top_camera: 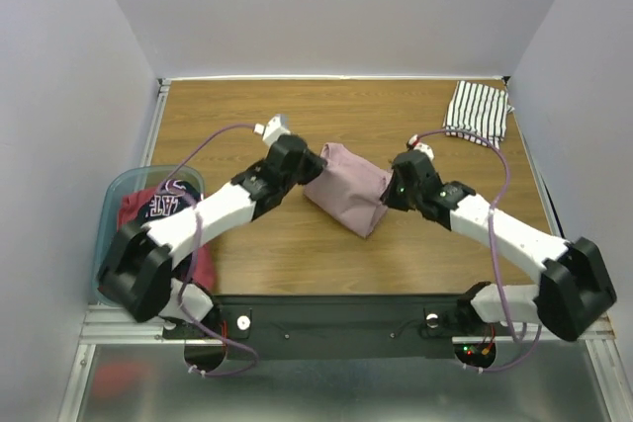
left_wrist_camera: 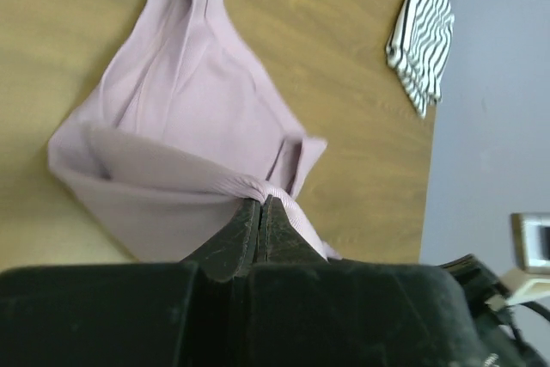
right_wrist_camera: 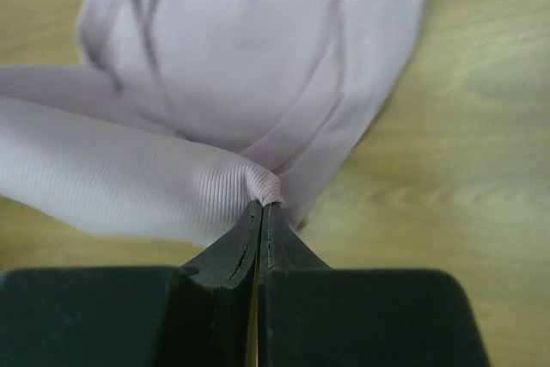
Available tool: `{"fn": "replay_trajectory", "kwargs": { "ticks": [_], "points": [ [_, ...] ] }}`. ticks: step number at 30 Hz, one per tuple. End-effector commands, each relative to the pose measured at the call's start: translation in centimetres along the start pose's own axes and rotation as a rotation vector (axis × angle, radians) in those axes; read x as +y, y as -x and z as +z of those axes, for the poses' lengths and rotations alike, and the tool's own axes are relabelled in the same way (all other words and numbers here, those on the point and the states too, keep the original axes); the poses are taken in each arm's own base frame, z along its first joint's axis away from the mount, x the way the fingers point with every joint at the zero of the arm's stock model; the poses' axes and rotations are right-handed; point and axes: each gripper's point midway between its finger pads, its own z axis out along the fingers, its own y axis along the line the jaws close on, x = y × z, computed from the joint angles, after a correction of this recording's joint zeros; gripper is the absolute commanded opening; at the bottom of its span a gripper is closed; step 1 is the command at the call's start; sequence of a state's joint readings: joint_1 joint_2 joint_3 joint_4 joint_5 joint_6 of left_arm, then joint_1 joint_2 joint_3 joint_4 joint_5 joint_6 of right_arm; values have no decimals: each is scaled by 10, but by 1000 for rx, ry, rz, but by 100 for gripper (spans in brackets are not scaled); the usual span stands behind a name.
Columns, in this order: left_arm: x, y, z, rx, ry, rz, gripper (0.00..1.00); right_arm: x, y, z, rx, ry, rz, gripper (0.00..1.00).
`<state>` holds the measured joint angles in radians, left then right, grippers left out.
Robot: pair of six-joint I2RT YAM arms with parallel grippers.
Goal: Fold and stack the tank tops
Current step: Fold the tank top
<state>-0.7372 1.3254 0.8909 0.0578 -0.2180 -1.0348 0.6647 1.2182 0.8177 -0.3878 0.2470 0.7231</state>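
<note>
1. Mid-fold: the left gripper (left_wrist_camera: 260,204) and the right gripper (right_wrist_camera: 262,205) are each clenched on an edge of the pink tank top (top_camera: 346,188), which lies half doubled on the table (top_camera: 297,264) between them.
2. Next, by my reckoning, both arms must carry the pinched edge across together and lay it flat before letting go.
3. Well to the right of the pink tank top and farther back lies the striped tank top (top_camera: 478,111), already folded. To its left, a blue tub (top_camera: 109,210) holds the dark tops (top_camera: 158,207). Nothing seems to block the fold.
</note>
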Motion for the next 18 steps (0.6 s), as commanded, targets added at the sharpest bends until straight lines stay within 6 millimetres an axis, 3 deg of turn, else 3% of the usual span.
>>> {"fn": "replay_trajectory", "kwargs": {
  "ticks": [1, 2, 3, 4, 5, 6, 9, 14, 18],
  "points": [
    [-50, 39, 57, -31, -130, 78, 0, -12, 44, 40, 8, 81, 64, 0],
    [-52, 45, 75, -22, -126, 92, 0, -15, 53, 49, 9, 98, 79, 0],
    [-57, 37, 109, 30, -116, 113, 0, -31, 55, 70, 42, 61, 110, 0],
    [-56, 37, 126, 42, -110, 123, 0, -35, 58, 79, 48, 58, 123, 0],
    [-59, 27, 139, 104, -140, 127, 0, -36, 59, 89, 56, 68, 132, 0],
    [-59, 19, 166, 124, -150, 124, 0, -43, 62, 105, 68, 46, 144, 0],
    [-48, 1, 200, 178, -132, 112, 0, -44, 65, 123, 83, 38, 155, 0],
    [-32, -7, 214, 192, -97, 108, 0, -56, 54, 139, 108, -8, 161, 0],
    [-33, -6, 213, 187, -115, 116, 1, -61, 56, 135, 88, -31, 168, 0]
  ]
}}
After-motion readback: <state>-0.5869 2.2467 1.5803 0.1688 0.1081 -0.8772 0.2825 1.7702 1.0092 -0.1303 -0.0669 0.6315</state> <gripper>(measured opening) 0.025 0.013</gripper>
